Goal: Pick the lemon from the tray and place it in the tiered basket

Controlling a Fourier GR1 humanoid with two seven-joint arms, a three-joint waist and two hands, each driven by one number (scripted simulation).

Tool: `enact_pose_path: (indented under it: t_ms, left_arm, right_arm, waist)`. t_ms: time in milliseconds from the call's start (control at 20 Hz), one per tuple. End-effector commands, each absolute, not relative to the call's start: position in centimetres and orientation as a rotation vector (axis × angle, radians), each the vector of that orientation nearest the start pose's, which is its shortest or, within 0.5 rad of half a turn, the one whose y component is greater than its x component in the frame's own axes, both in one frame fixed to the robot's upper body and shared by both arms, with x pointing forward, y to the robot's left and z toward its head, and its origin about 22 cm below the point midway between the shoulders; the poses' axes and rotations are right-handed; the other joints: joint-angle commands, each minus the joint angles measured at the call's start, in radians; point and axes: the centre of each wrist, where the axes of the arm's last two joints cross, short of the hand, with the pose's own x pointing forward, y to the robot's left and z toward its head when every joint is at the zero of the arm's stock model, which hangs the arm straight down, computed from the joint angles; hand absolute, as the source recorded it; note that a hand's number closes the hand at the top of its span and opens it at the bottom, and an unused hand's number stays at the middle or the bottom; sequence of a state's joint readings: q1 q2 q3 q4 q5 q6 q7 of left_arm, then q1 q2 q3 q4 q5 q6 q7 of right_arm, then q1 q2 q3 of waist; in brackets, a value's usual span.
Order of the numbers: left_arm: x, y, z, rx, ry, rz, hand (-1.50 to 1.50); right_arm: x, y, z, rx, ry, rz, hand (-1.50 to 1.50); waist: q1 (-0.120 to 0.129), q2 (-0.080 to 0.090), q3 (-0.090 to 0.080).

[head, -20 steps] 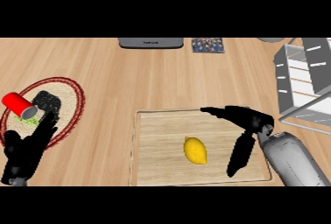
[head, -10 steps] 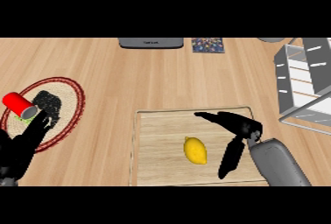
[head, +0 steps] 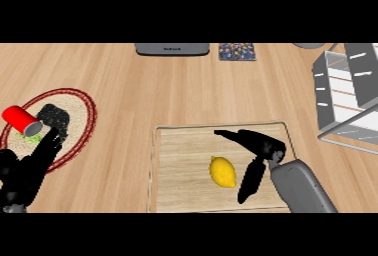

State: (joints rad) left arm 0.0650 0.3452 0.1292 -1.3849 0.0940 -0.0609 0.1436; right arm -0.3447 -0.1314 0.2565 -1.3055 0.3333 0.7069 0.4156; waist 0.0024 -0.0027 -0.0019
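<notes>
Lying on the wooden tray (head: 177, 150), the lemon (head: 223, 171) is flanked by the right hand (head: 258, 147), whose fingers are spread open just beside it without touching. The left hand (head: 26, 167) is seen at the lower left with fingers straight, near a red can (head: 22, 120) on a round mat (head: 77, 107). The tiered basket (head: 347, 95) is set well apart at the right.

The lemon (head: 223, 171) is lying on the tray (head: 177, 150) just left of the right hand (head: 258, 145), with the tiered basket (head: 347, 95) sitting behind and to the right, and the plate (head: 77, 117) and can (head: 22, 120) lying far left.
</notes>
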Motion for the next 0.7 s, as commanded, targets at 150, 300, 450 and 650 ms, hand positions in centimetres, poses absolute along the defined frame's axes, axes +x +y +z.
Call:
enact_pose_path:
  t_ms: [150, 300, 450, 650]
  left_arm:
    - [21.3, 35.3, -2.8, 0.297, -1.212, -0.07, 0.0]
    - [21.8, 36.4, -2.7, 0.273, -1.196, -0.07, 0.0]
    - [21.8, 35.8, -2.3, 0.276, -1.193, -0.082, 0.0]
    - [21.3, 36.2, -2.3, 0.275, -1.202, -0.069, 0.0]
  right_arm:
    - [31.1, -14.5, 0.8, 0.116, -0.891, 1.23, -1.5]
    - [30.4, -16.1, -2.0, 0.121, -0.902, 1.222, -1.5]
    - [29.2, -14.8, -1.9, 0.143, -0.883, 1.248, -1.5]
    - [28.0, -13.3, -2.3, 0.175, -0.975, 1.329, 1.5]
  waist:
    - [0.002, 0.003, 0.002]
    - [0.004, 0.004, 0.002]
    - [0.002, 0.003, 0.002]
    - [0.006, 0.004, 0.003]
